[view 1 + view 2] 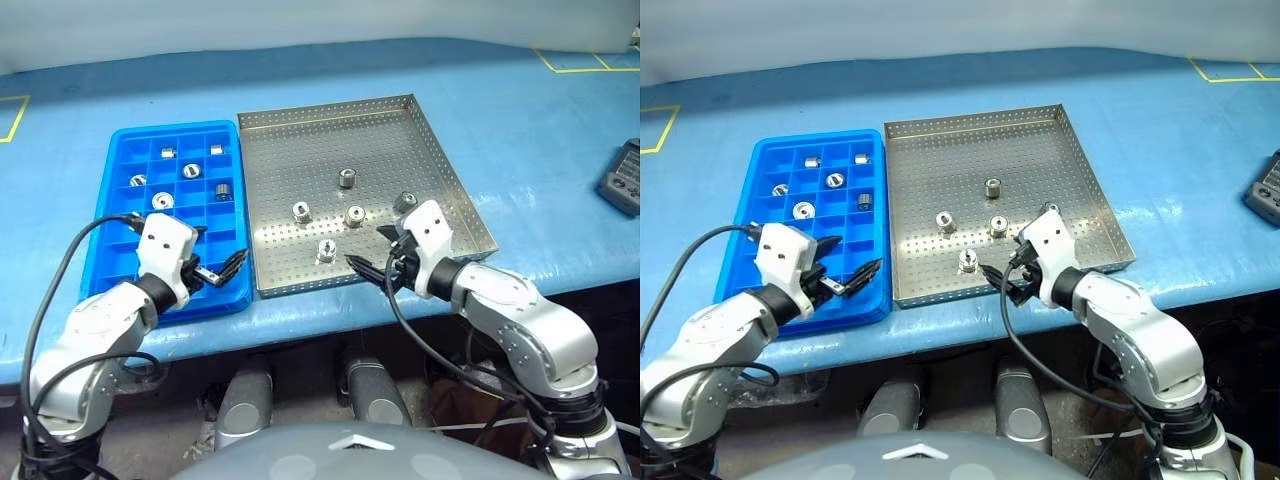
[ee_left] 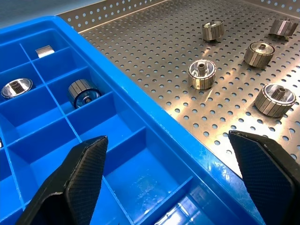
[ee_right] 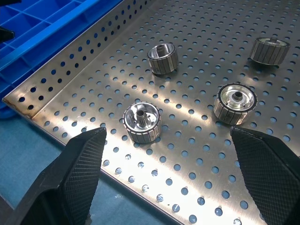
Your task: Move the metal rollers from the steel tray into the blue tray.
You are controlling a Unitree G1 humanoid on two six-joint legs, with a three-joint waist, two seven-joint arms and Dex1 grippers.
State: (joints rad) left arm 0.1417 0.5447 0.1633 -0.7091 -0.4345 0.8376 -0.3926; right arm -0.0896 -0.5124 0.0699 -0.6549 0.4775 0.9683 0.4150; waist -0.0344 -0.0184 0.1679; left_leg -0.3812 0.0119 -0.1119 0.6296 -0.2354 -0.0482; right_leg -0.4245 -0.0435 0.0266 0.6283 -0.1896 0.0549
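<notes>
Fingers wide open and empty on both grippers, between pickups.
Right gripper (image 1: 372, 262) hovers by the steel tray (image 1: 455, 190)'s near edge; nearest of five metal rollers (image 1: 326, 250) looks next for the blue tray (image 1: 120, 170).

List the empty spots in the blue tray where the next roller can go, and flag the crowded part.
The blue tray has bare compartments in its near rows, below the left gripper, along the edge beside the steel tray. Its far rows are crowded, holding six metal rollers.
</notes>
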